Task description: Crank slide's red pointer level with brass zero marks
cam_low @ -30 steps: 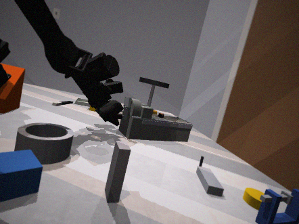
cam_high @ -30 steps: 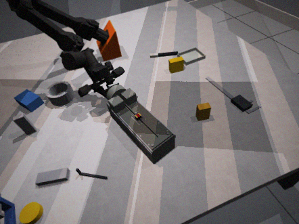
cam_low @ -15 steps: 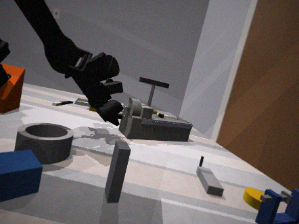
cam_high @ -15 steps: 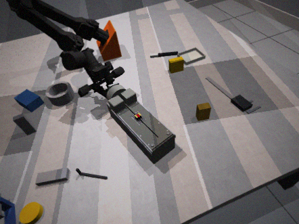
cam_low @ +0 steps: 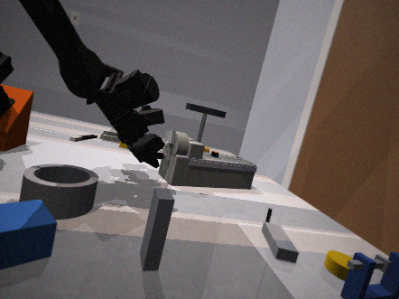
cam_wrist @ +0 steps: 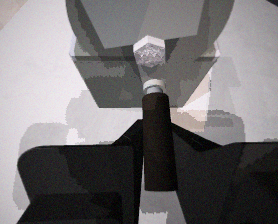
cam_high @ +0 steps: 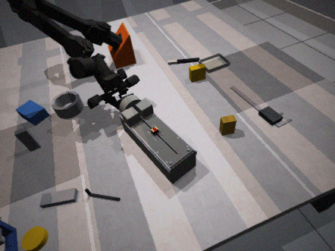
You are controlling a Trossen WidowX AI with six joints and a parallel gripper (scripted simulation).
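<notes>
The grey machine (cam_high: 145,149) (cam_low: 217,177) has a round crank disc (cam_high: 129,99) (cam_low: 181,143) at its arm-side end. In the wrist view the dark crank handle (cam_wrist: 159,145) stands out below a hexagonal bolt head (cam_wrist: 149,52). My gripper (cam_high: 120,101) (cam_low: 160,158) (cam_wrist: 150,124) is shut on the handle, one finger on each side. The slide's small red pointer (cam_high: 154,130) sits by the slot on the machine's top, with yellow brass marks close beside it. It is too small to tell whether they are exactly level. The fingers hide the handle in the top and exterior views.
A grey ring (cam_high: 68,105) (cam_low: 59,191), a blue block (cam_high: 32,112) (cam_low: 27,232) and a grey upright block (cam_high: 27,139) (cam_low: 157,229) stand near the arm. An orange wedge (cam_high: 123,48) (cam_low: 15,119) stands behind it. Yellow blocks (cam_high: 227,125) stand beyond the machine.
</notes>
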